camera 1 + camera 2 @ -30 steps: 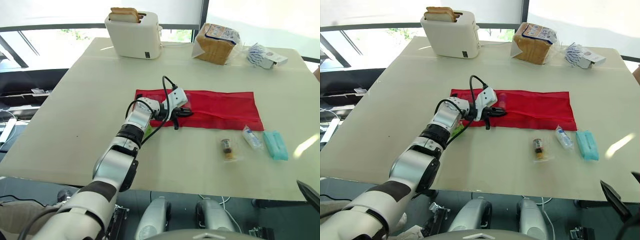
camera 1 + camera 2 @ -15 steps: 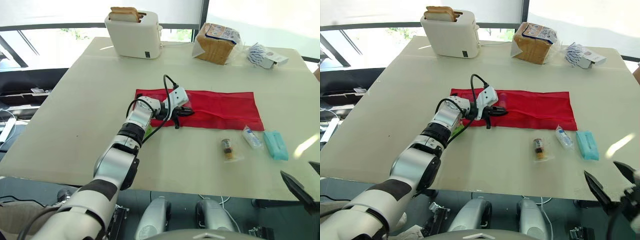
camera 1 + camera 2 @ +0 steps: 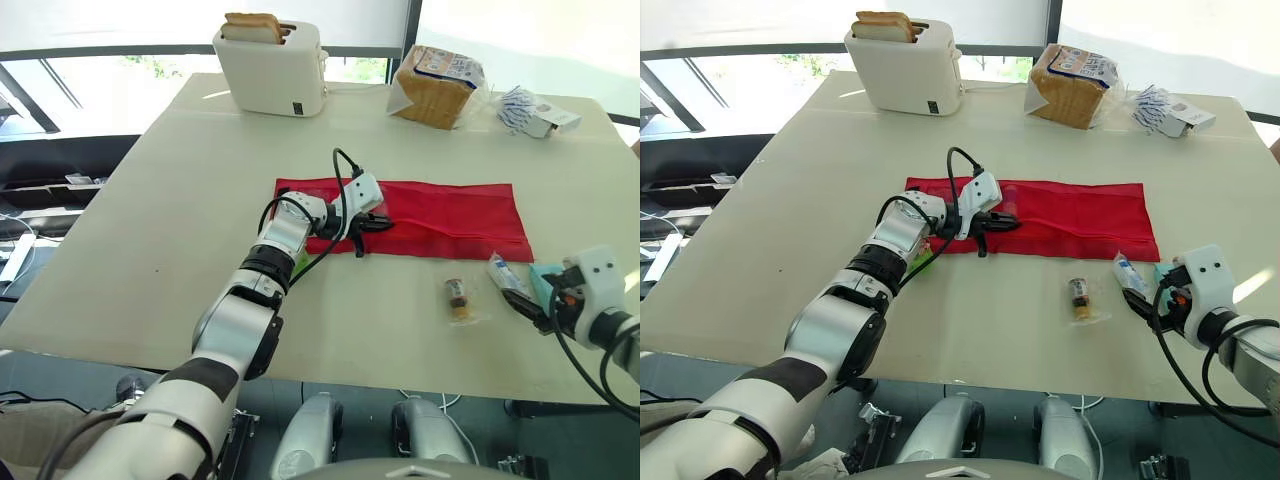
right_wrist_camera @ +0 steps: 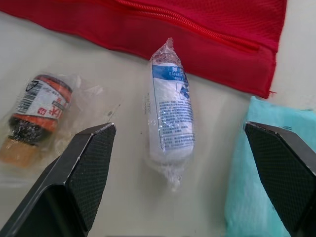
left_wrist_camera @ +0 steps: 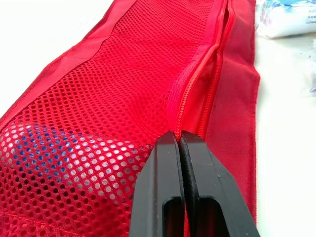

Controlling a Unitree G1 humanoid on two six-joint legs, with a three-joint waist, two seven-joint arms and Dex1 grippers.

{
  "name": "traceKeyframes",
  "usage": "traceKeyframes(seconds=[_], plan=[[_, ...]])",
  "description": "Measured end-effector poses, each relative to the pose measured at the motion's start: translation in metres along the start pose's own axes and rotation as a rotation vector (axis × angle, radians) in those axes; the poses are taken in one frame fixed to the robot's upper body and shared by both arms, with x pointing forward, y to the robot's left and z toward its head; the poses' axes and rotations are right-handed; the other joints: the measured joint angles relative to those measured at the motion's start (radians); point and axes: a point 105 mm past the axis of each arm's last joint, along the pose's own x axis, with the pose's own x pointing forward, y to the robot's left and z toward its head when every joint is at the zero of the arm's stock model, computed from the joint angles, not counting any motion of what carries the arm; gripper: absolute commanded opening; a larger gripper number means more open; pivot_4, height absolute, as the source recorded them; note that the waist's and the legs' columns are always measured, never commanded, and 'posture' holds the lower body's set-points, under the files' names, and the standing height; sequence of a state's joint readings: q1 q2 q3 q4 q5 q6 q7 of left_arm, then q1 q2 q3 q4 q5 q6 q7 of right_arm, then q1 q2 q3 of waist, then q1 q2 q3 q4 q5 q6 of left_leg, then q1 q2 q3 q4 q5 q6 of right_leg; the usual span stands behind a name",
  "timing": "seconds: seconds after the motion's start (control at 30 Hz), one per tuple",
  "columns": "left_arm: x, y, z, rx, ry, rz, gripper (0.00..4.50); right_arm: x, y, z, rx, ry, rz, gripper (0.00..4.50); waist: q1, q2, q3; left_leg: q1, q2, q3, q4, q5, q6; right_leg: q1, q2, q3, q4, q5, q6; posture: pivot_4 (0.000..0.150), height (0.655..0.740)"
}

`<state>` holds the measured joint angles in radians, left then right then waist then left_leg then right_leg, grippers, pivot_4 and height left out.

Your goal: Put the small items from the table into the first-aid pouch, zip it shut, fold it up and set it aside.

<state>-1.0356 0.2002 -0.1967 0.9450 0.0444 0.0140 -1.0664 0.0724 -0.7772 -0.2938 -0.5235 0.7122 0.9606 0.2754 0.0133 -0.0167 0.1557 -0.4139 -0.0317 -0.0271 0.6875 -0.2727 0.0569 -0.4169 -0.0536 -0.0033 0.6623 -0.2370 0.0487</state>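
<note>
**benchrat:** So what changed in that last half second? The left gripper (image 5: 178,138) looked the same to me. Its fingers were pressed together right at the zipper (image 5: 197,74), pinching the near left part of the first-aid pouch (image 3: 440,215).

**g1_tinkerer:** Yeah, the left one didn't budge. The new bit was the right gripper (image 4: 178,129). A second earlier it was barely poking in at the frame edge, and now it had swung in over the table (image 3: 150,200), just off the pouch's near right corner. Its fingers were spread wide, one on each side of the wrapped bandage roll (image 4: 170,113), and not touching it yet as far as I could tell.

**benchrat:** And the other loose stuff?

**g1_tinkerer:** All of it was outside the pouch. The little bagged bottle (image 4: 42,106) lay just beyond one finger, near the pouch's front edge. The teal pack (image 4: 242,173) sat right beside the roll, partly under the other finger. Something blue (image 5: 34,143) already showed through the mesh, though.

**benchrat:** So, early days?

**g1_tinkerer:** Pretty much. My guess is the roll was next, with the left holding the opening steady. Zipping and folding hadn't started.
</note>
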Motion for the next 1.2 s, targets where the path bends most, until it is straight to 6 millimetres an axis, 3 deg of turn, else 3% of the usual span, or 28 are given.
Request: traceKeyframes(seconds=[0.07, 0.17, 0.23, 0.27, 0.3, 0.33, 0.47, 0.57, 0.6, 0.67, 0.77, 0.97, 1.2], plan=[[0.002, -0.001, 0.002, 0.005, -0.007, -0.002, 0.00, 0.008, 0.001, -0.002, 0.007, 0.015, 0.006, 3.61, 0.002, 0.000, 0.000, 0.000, 0.000, 0.000, 0.000, 0.000, 0.000, 0.000, 0.000, 0.000, 0.000, 0.000, 0.000, 0.150, 0.7400], [0.002, -0.001, 0.007, 0.019, -0.015, 0.003, 0.00, 0.016, 0.001, -0.009, -0.001, 0.052, 0.007, 2.26, 0.002, 0.000, 0.000, 0.000, 0.000, -0.001, 0.000, 0.000, 0.000, 0.000, 0.000, 0.000, 0.000, 0.000, 0.000, 0.150, 0.7400], [0.002, 0.001, 0.007, 0.018, -0.013, 0.012, 0.00, 0.016, 0.001, -0.010, -0.002, 0.054, 0.005, 1.27, 0.001, 0.000, 0.000, 0.000, 0.000, 0.000, 0.000, 0.000, 0.000, 0.000, 0.000, 0.000, 0.000, 0.000, 0.000, 0.150, 0.7400], [0.002, 0.001, 0.007, 0.018, -0.013, 0.012, 0.00, 0.016, 0.001, -0.010, -0.002, 0.053, 0.005, 1.18, 0.001, 0.000, 0.000, 0.000, 0.000, 0.000, 0.000, 0.000, 0.000, 0.000, 0.000, 0.000, 0.000, 0.000, 0.000, 0.150, 0.7400], [0.002, 0.001, 0.007, 0.016, -0.013, 0.012, 0.00, 0.015, 0.002, -0.009, -0.008, 0.050, 0.002, 0.45, 0.000, 0.000, 0.000, 0.000, 0.000, 0.000, 0.000, 0.000, 0.000, 0.000, 0.000, 0.000, 0.000, 0.000, 0.000, 0.150, 0.7400], [0.002, 0.001, 0.007, 0.014, -0.012, 0.012, 0.00, 0.013, 0.003, -0.008, -0.014, 0.051, 0.001, 0.25, 0.001, 0.000, 0.000, 0.000, 0.000, 0.000, 0.000, 0.000, 0.000, 0.000, 0.000, 0.000, 0.001, 0.000, 0.000, 0.150, 0.7400], [0.001, 0.001, 0.007, 0.011, -0.008, 0.016, 0.00, 0.006, 0.012, 0.004, 0.003, 0.012, 0.004, 0.14, 0.000, 0.000, 0.000, 0.000, 0.000, 0.000, 0.000, 0.000, 0.000, 0.000, 0.000, 0.000, 0.001, 0.000, 0.000, 0.150, 0.7400], [0.002, 0.001, 0.007, 0.011, -0.009, 0.014, 0.00, 0.009, 0.039, 0.037, 0.042, -0.108, 0.074, 0.14, -0.007, 0.000, 0.000, 0.001, 0.001, -0.001, 0.000, 0.000, 0.000, 0.000, 0.001, 0.000, 0.001, 0.000, 0.000, 0.150, 0.7400], [0.002, 0.001, 0.007, 0.008, -0.009, 0.013, 0.00, 0.016, 0.053, 0.051, 0.069, -0.149, 0.103, 0.14, -0.011, 0.000, 0.000, 0.001, 0.001, -0.001, 0.000, 0.000, 0.000, 0.000, 0.001, 0.000, 0.001, 0.000, 0.000, 0.150, 0.7400], [0.003, 0.000, 0.008, 0.007, -0.011, 0.009, 0.00, 0.027, 0.073, 0.058, 0.089, -0.154, 0.144, 0.14, -0.011, 0.001, 0.000, 0.000, 0.001, -0.001, 0.000, 0.000, 0.000, -0.001, 0.001, 0.000, 0.001, 0.000, 0.000, 0.150, 0.7400], [0.003, 0.000, 0.008, -0.001, -0.008, 0.007, 0.00, 0.054, 0.100, 0.051, 0.118, -0.069, 0.178, 0.14, -0.010, 0.001, 0.000, -0.001, 0.000, -0.001, 0.000, 0.003, -0.005, -0.001, 0.000, 0.000, 0.001, 0.000, 0.000, 0.150, 0.7400], [0.003, -0.001, 0.012, -0.002, -0.012, -0.004, 0.00, 0.087, 0.106, 0.049, 0.145, 0.001, 0.118, 0.14, -0.012, 0.001, 0.000, 0.000, -0.001, 0.000, 0.000, 0.003, -0.005, -0.001, 0.000, 0.001, 0.001, 0.000, 0.000, 0.150, 0.7400], [0.002, -0.008, 0.014, 0.010, -0.023, -0.011, 0.00, 0.124, 0.101, 0.079, 0.225, -0.072, 0.060, 0.14, -0.029, 0.001, -0.001, 0.000, -0.001, 0.000, -0.001, 0.003, -0.005, -0.003, 0.001, 0.001, 0.002, 0.000, 0.000, 0.150, 0.7400]])
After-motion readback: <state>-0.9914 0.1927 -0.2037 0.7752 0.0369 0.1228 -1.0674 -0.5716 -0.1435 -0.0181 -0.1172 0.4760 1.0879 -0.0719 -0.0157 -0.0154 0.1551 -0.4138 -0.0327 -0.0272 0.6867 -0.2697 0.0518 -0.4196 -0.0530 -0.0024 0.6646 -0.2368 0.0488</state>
